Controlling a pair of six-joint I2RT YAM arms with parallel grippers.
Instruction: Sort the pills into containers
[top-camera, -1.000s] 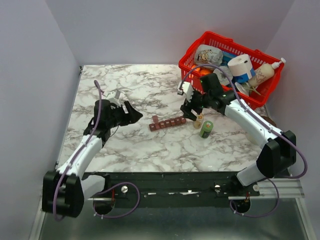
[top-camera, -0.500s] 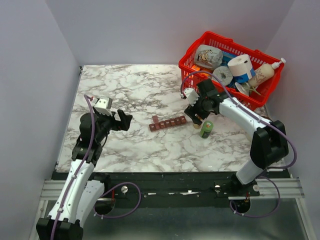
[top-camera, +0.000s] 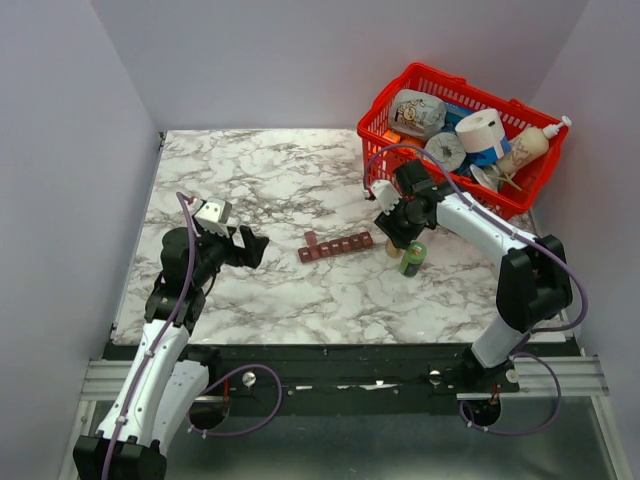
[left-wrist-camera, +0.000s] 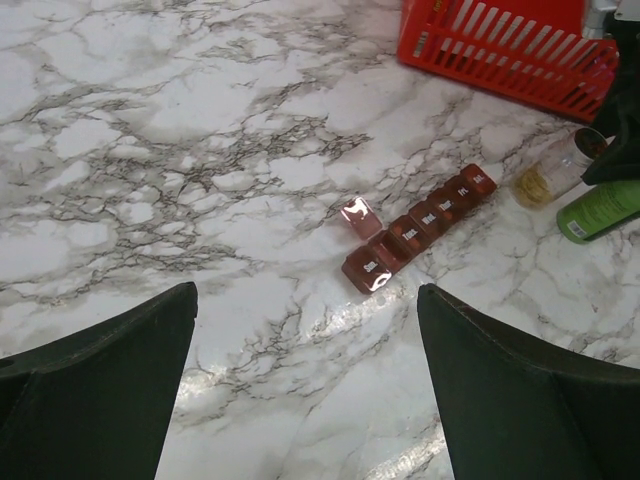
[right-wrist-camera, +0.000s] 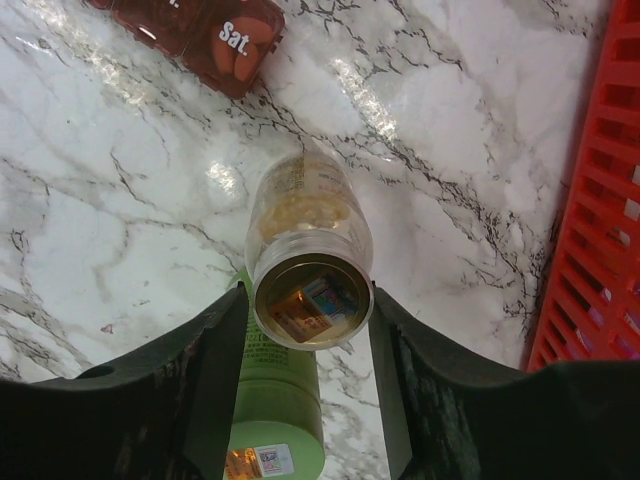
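Observation:
The containers are a dark red-brown organiser strip (top-camera: 335, 246) (left-wrist-camera: 420, 225) lying mid-table, with the second lid (left-wrist-camera: 360, 215) from the left flipped up. Its "Sat." compartment (right-wrist-camera: 225, 45) holds orange pills (right-wrist-camera: 238, 55). A clear capped bottle (right-wrist-camera: 308, 250) (left-wrist-camera: 550, 175) with pale yellow pills (right-wrist-camera: 300, 210) in its bottom stands just right of the strip. My right gripper (right-wrist-camera: 308, 300) (top-camera: 400, 232) is part open around the bottle near its mouth, a finger at each side. My left gripper (left-wrist-camera: 307, 295) (top-camera: 250, 245) hangs open over bare marble left of the strip, holding nothing.
A green bottle (top-camera: 412, 258) (right-wrist-camera: 270, 400) (left-wrist-camera: 600, 208) stands right beside the clear bottle, touching my right gripper's left finger. A red mesh basket (top-camera: 420, 68) (left-wrist-camera: 500, 50) (right-wrist-camera: 600, 200) full of household items fills the back right corner.
My right gripper came down around the clear bottle and closed partway. My left arm drew back toward the near left, its gripper opening wider.

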